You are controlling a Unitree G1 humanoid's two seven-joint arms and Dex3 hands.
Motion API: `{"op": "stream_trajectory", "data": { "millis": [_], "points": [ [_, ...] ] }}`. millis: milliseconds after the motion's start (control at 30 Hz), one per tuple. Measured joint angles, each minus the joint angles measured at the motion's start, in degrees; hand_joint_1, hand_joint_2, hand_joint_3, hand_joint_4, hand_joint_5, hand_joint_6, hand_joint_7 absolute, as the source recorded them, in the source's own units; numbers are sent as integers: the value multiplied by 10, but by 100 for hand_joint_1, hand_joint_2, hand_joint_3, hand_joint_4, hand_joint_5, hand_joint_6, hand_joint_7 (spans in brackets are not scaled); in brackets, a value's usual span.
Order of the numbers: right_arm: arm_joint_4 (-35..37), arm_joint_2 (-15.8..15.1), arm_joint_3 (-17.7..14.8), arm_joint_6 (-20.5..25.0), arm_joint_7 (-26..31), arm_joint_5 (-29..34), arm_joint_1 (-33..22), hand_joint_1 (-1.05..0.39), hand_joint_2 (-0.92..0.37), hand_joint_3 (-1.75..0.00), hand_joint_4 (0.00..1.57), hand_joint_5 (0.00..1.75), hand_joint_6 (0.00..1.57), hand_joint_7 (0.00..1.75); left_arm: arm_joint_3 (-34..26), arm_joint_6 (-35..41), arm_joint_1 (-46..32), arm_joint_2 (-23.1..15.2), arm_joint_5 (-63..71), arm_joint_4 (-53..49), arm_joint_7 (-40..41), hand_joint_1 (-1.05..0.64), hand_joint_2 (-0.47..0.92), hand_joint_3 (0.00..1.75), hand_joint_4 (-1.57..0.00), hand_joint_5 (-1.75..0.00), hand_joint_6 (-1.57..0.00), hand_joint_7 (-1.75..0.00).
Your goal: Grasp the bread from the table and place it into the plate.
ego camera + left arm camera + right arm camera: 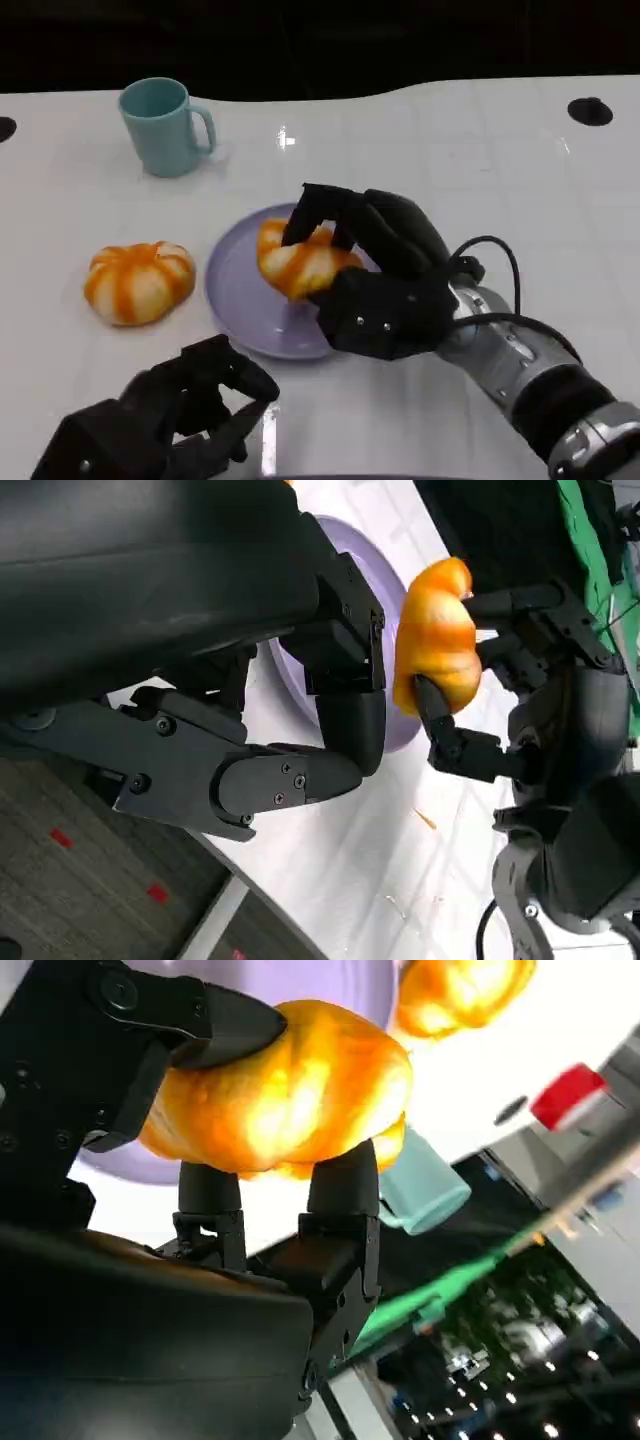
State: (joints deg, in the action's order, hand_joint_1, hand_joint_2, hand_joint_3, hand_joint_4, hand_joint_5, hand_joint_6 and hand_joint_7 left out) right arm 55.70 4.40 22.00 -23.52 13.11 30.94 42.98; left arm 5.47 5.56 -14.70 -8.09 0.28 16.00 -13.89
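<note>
White table point(420, 150), glossy, catching a bright glint of light just right of the teal mug point(165, 125). Mug upright toward the far edge, handle turned to the right. Nearer than the mug and to its right, a lavender plate point(235, 300) flat on the surface. Left of the plate, apart from it, an orange-striped bun point(138, 281) sitting straight on the white top, almost directly in front of the mug. Far off to the mug's right, near the back edge, a small black round spot point(590, 111); another at the left border point(5, 128).
</note>
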Motion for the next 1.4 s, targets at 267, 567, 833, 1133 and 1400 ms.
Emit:
{"op": "stream_trajectory", "data": {
  "millis": [267,567,833,1133,1400],
  "points": [
    [-35,-20,39,86,-95,33,2,-59,-92,-27,1,21,25,0,0,0,-1,1,0,0,0,-37,92,45,-63,-175,-59,-134],
    [-176,-53,46,132,-183,19,-48,-64,-92,-31,2,19,23,1,3,0,-5,2,4,4,0,-37,92,47,-66,-175,-59,-135],
    [-328,-110,21,148,-256,-24,-116,-60,-92,-30,4,26,25,2,9,2,-5,5,7,6,1,-38,92,48,-66,-175,-59,-136],
    [-444,-169,-26,111,-288,-91,-222,-51,-92,-22,19,41,37,7,12,5,-6,6,9,10,6,-40,92,47,-65,-175,-59,-137],
    [-484,-197,-73,63,-283,-133,-300,-33,-91,-9,54,85,69,24,13,9,-5,7,10,11,6,-41,92,47,-65,-175,-58,-137]
  ]
}}
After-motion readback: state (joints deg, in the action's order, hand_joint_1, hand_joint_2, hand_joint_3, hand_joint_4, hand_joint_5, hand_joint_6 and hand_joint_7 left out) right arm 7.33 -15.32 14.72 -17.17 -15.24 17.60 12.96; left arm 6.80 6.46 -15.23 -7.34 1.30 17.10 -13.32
